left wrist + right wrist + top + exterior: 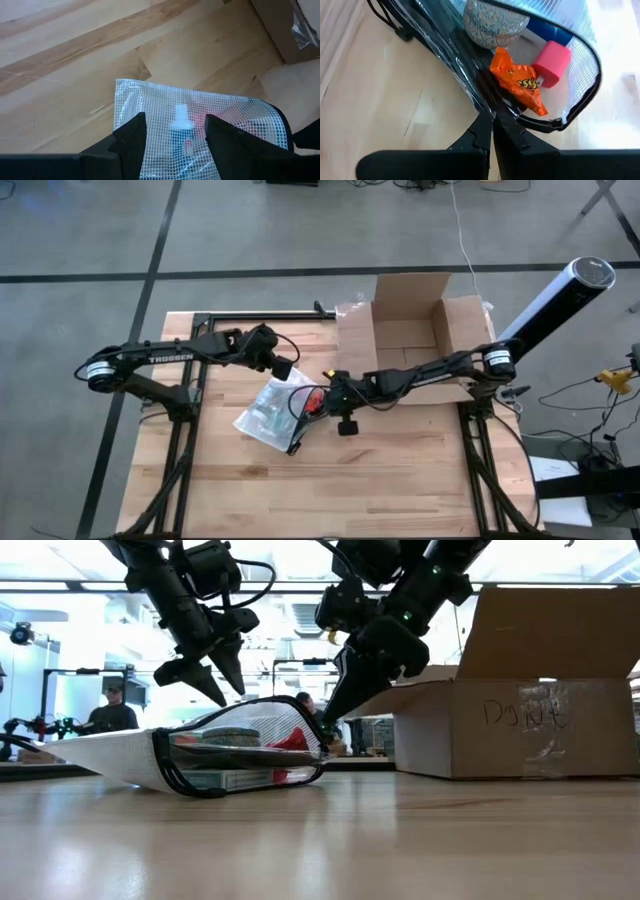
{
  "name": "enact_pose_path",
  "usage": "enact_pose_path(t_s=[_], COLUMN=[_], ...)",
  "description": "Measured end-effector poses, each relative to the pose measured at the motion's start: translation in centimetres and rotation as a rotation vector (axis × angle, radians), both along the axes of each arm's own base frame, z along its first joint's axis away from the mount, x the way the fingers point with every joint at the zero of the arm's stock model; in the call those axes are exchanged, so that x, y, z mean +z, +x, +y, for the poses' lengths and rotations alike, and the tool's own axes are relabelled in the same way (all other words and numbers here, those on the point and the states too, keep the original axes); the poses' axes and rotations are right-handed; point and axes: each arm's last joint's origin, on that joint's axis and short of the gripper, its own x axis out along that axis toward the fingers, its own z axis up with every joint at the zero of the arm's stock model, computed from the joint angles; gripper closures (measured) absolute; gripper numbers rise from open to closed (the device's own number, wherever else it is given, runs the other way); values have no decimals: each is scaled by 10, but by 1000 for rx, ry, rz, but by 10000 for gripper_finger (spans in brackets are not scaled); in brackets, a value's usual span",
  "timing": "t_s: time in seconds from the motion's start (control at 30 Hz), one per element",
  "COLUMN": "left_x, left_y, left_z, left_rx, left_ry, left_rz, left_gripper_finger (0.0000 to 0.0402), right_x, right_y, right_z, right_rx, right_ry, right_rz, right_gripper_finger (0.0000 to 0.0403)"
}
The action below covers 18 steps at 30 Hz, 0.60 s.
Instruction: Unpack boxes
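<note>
Beyond the right gripper (322,402), jaws pinched together on the translucent mesh zip pouch's (268,413) rim, stands the open brown cardboard box (410,330); the left gripper (283,366), jaws apart, hovers farther off.

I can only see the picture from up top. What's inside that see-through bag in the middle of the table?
Observer: The right wrist view shows an orange candy wrapper and a pink block inside the pouch.
Operator: Is the right claw holding the bag?
Observer: Yes. The right gripper is shut on the pouch's black-edged rim.
Operator: And the other claw?
Observer: In the low view, the left gripper hangs open just above the pouch without touching it.
</note>
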Motion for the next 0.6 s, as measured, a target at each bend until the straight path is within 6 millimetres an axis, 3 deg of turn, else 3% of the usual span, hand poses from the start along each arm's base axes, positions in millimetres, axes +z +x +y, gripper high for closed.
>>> enact_pose_path(t_s=[0.47,0.6], left_x=[2,2], left_y=[2,2], left_z=[1,1], left_rx=[5,6], left_ry=[13,13], left_rz=[-25,-27], left_gripper_finger=[218,225], right_x=[5,23], right_y=[-1,-6], right_z=[1,-2], right_rx=[71,32], right_ry=[-28,-21], right_rz=[-18,-71], right_gripper_finger=[403,403])
